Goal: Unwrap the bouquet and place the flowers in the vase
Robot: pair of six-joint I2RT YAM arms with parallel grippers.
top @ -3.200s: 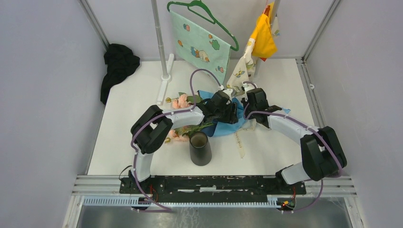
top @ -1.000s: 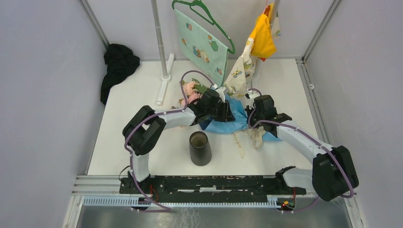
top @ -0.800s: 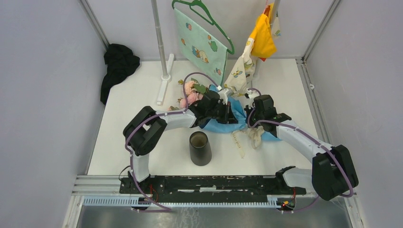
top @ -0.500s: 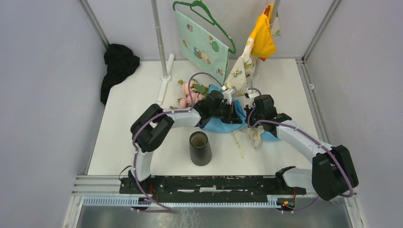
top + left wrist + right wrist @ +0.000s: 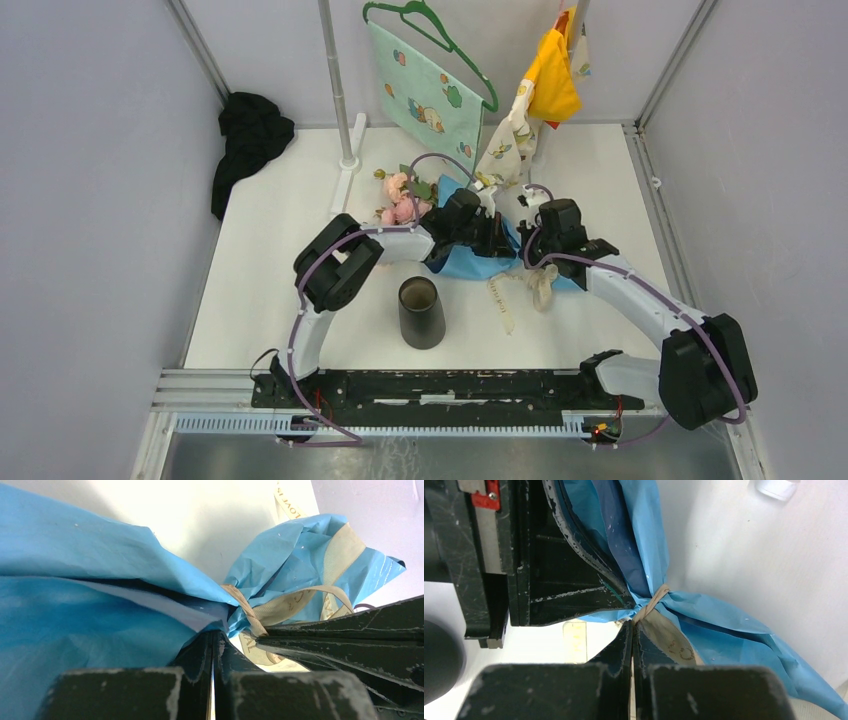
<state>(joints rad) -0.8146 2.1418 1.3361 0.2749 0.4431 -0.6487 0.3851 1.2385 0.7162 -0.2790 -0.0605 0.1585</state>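
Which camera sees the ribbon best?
The left wrist view: the cream ribbon is close up, cinched round the blue paper with its loops showing. The right wrist view shows just the tight band and one strip. The top view shows only small loose tails.

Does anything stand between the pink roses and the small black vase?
Yes: light-blue wrapping paper wraps the bunch, tied by a cream ribbon. The left arm also lies between pink roses and black vase.
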